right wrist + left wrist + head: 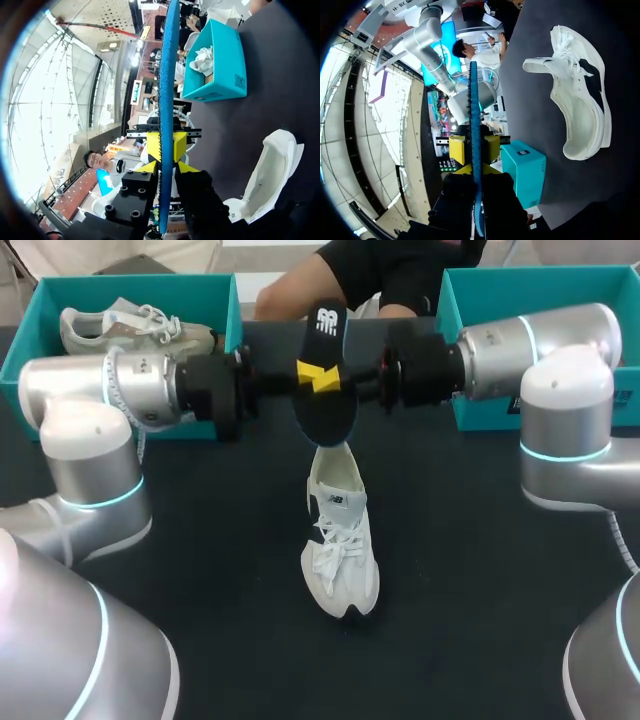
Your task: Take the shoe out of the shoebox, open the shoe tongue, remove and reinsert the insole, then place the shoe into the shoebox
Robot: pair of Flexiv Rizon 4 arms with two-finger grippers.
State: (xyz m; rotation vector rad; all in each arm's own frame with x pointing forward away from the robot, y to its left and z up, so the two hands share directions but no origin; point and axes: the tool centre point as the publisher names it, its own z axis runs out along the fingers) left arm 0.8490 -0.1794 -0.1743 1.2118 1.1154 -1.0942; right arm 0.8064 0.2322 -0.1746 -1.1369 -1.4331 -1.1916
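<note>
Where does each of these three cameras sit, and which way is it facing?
Head view: above and behind, looking down on the table; left arm and right arm come in from the sides, left pincer and right pincer clamping the insole over the white sneaker.
Left wrist view: on the left arm, looking along the left pincer; insole edge-on.
Right wrist view: on the right arm, looking along the right pincer toward the teal shoebox.
Shared: all three show insole and sneaker.

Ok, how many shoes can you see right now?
2. One white shoe lies on the table in the middle; a second shoe sits in the left teal shoebox. The right shoebox is mostly hidden inside, so it may hold more.
</note>
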